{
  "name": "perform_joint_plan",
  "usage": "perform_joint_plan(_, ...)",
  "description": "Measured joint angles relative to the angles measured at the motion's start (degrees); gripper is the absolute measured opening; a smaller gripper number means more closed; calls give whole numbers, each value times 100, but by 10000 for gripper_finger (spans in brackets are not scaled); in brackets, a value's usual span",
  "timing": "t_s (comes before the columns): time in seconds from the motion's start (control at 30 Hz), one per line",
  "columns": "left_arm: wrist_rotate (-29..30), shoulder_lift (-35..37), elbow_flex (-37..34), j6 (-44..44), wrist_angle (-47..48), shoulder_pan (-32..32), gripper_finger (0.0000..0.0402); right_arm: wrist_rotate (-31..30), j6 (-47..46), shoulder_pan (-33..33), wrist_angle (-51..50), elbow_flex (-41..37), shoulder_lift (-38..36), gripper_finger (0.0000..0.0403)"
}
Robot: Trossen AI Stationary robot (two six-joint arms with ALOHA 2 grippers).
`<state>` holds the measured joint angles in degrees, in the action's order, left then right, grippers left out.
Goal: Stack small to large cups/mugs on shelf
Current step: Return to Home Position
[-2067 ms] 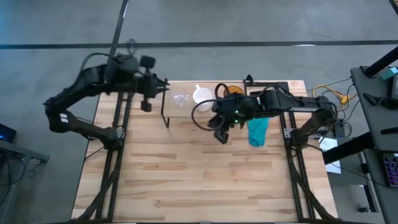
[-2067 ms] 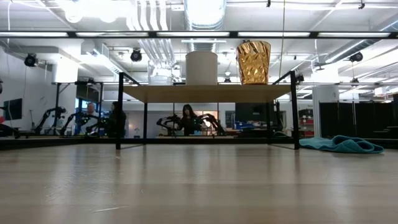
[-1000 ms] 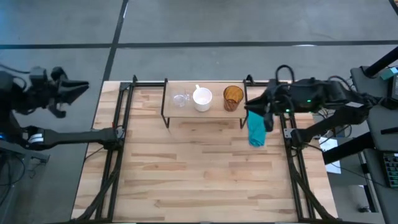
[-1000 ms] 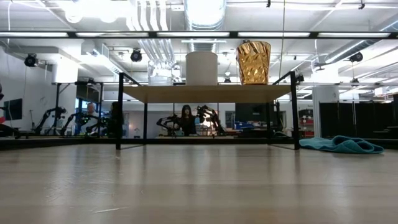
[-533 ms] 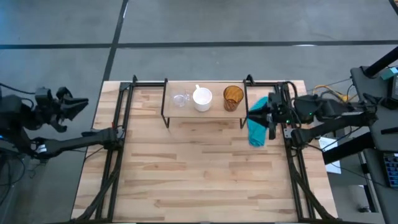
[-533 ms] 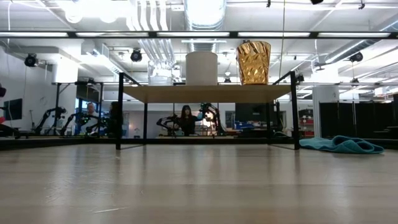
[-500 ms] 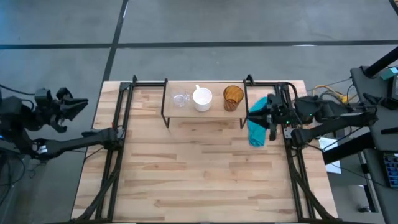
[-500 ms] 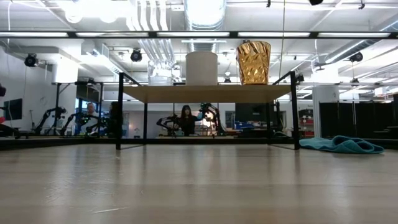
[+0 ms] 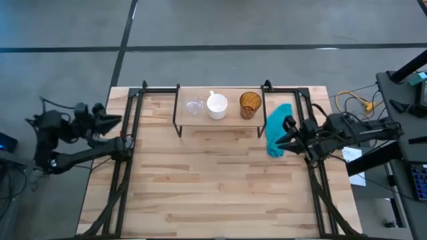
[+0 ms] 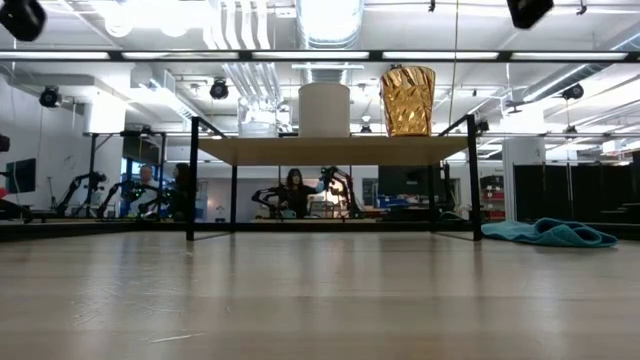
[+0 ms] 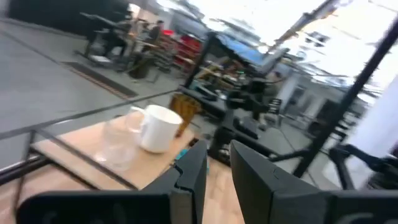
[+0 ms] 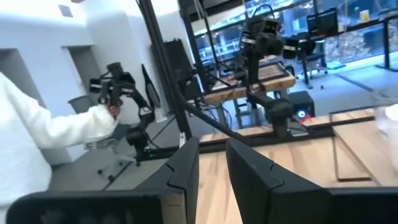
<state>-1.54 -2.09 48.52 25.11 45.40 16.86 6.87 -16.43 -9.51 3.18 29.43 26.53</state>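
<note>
Cups stand in a row on the shelf [image 9: 231, 117], which sits at the far edge of the table [image 9: 213, 180]: the small clear glass cup [image 9: 194, 106] at the left end, the white mug [image 9: 217, 105] just beside it in the middle with its handle toward the far side, and the amber tumbler [image 9: 250, 104] at the right end, a little apart from the mug. All three are upright, and none touches another. The left gripper [image 11: 219, 148] hangs off the table's left side, beyond the frame rail and well apart from the shelf. Its fingers are drawn together with only a sliver between them, and they hold nothing. The right gripper [image 12: 212, 143] hovers at the table's right edge, just beside a crumpled teal cloth [image 9: 277, 127] that lies to the right of the shelf. Its fingers are likewise closed up and empty. In the room beyond, the right wrist view shows a person's white sleeve [image 12: 37, 146].
</note>
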Motion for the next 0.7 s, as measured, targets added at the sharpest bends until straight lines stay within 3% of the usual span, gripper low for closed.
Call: perform_joint_plan(0.7, -116, -115, -1496, -141, -1383, 0, 59, -444, -639, 3, 8, -2009, -2349, 77)
